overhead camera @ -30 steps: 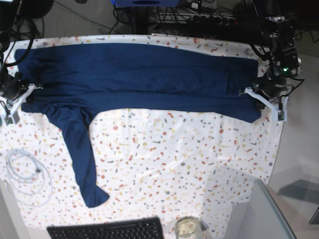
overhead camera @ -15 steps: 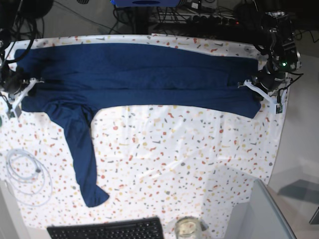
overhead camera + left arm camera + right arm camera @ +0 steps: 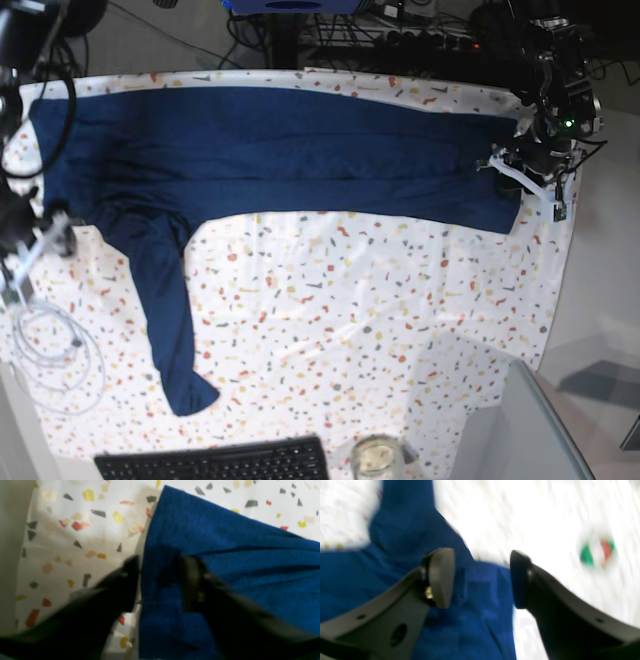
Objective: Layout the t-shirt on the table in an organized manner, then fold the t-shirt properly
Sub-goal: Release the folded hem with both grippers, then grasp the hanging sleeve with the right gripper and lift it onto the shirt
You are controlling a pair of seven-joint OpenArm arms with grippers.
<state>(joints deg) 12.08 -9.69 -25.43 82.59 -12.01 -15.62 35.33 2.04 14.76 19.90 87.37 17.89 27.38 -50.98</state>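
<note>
**benchguy:** Navy blue soft fabric t-shirt is stretched out as a wide band along the far side of the white terrazzo-speckled cloth table, with one sleeve hanging down toward the near side on the left, ending just short of the black keyboard.

**foldfan:** what are the arms doing?

**benchguy:** Left gripper sits at the shirt's right end. From its wrist cam, left gripper has its dark fingers parted a little, with the edge of the shirt between them. One finger is over the speckled cloth, the other over fabric. It's blurry, so I can't tell if they actually pinch it.

**foldfan:** and the other one?

**benchguy:** Right gripper is at the left edge, just beside the shirt, above a coiled white cable. Wrist view shows right gripper spread wide over the shirt, holding nothing. Also a glass jar at the near edge.
</note>
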